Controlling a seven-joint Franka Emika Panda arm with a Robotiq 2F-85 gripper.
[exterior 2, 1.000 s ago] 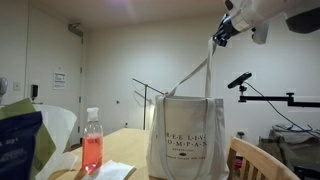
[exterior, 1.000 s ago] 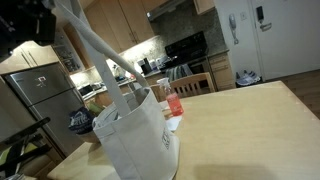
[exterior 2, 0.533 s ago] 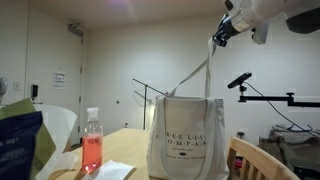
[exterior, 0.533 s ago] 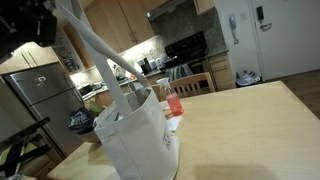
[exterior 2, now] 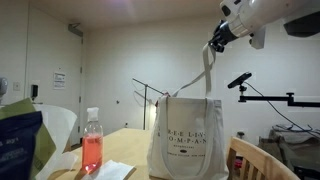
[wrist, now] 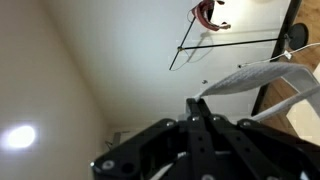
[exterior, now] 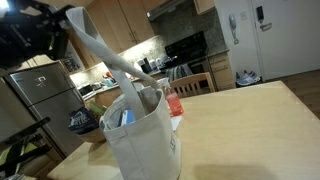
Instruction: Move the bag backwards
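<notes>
The bag [exterior: 146, 135], a large off-white fabric tote with dark lettering on its side [exterior 2: 190, 140], stands on the wooden table [exterior: 250, 120]. One long handle strap [exterior: 100, 48] runs up from it to my gripper [exterior: 62, 18], which is high above the bag and shut on that strap. In an exterior view the gripper [exterior 2: 214, 43] sits above the bag's right side. The wrist view shows the dark fingers [wrist: 197, 104] pressed together, with the pale strap [wrist: 250, 75] coming out of them. A clear bottle of red liquid [exterior 2: 92, 150] stands beside the bag.
A white paper [exterior 2: 112, 170] lies under the bottle, and a blue-green packet [exterior 2: 15, 135] stands near the camera. A wooden chair back [exterior 2: 248, 160] rises at the table's edge. A camera on a boom [exterior 2: 240, 82] stands behind. Fridge [exterior: 45, 95] and stove [exterior: 190, 50] lie beyond the table.
The gripper has moved with the strap, but the bag has stayed about where it was in both exterior views. The bottle has not moved.
</notes>
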